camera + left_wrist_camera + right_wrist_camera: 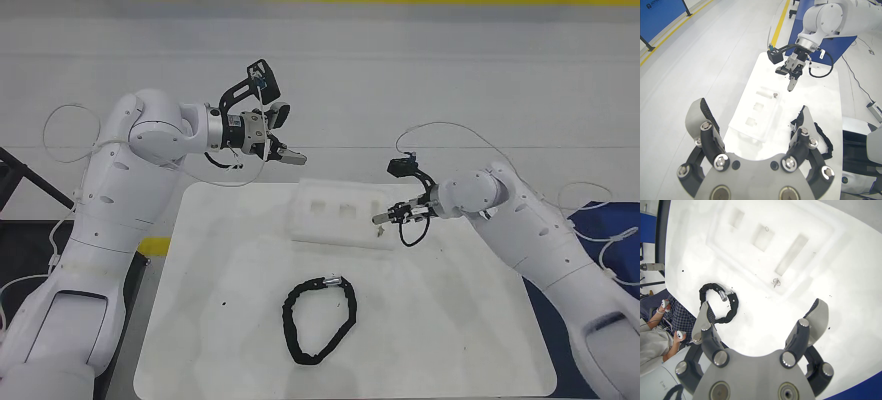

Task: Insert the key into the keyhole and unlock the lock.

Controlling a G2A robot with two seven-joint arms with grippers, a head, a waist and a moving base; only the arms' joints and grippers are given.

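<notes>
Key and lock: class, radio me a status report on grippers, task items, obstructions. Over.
Left gripper and right gripper: jaws open, empty. Key lying on foam tray, untouched; chain lock apart on table. Nothing blocking either.

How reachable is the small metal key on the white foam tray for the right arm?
Probably yes: the right gripper hovers open just beside the small metal key, with nothing between them.

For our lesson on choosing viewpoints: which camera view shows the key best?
The right wrist view: the key lies nearest there, its ring visible, on the tray beside the long slot. The left wrist view shows the key as a small grey lump; the top view, as a tiny speck.
</notes>
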